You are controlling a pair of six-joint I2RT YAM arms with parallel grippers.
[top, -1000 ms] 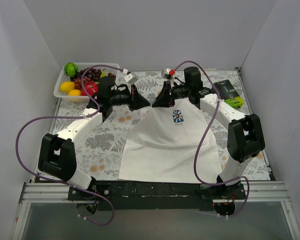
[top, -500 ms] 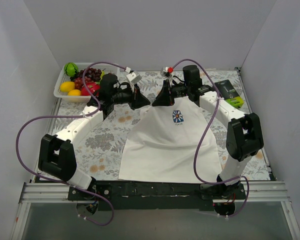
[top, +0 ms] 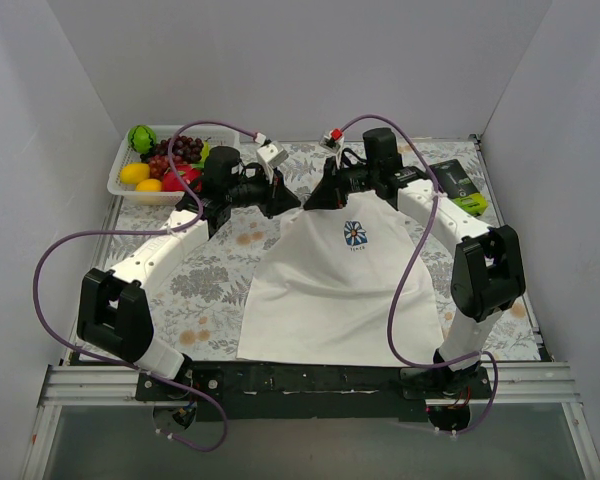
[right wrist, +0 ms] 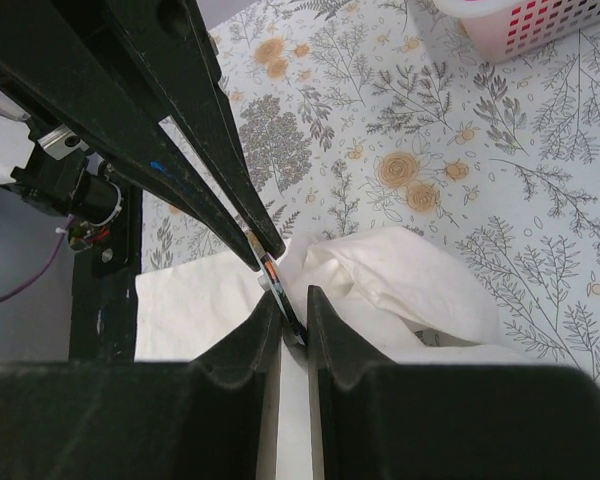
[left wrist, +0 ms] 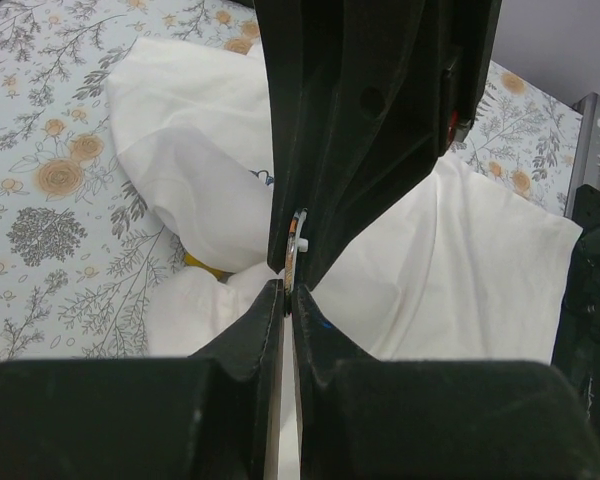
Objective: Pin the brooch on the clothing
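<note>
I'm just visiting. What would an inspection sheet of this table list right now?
Surface: floral tablecloth, lying flat.
Job's things: white T-shirt, bunched near the collar; brooch, edge-on between both grippers' tips.
Clutter: fruit basket far left; green-black device far right.
Grippers: right gripper jaws shut on the brooch; left gripper jaws nearly closed at its edge.
Cables: purple cables loop off both arms.
Surroundings: plain grey walls.

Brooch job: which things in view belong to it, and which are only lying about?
For the job: brooch, white T-shirt, left end effector, right end effector.
Lying about: fruit basket, green-and-black device, floral tablecloth.
</note>
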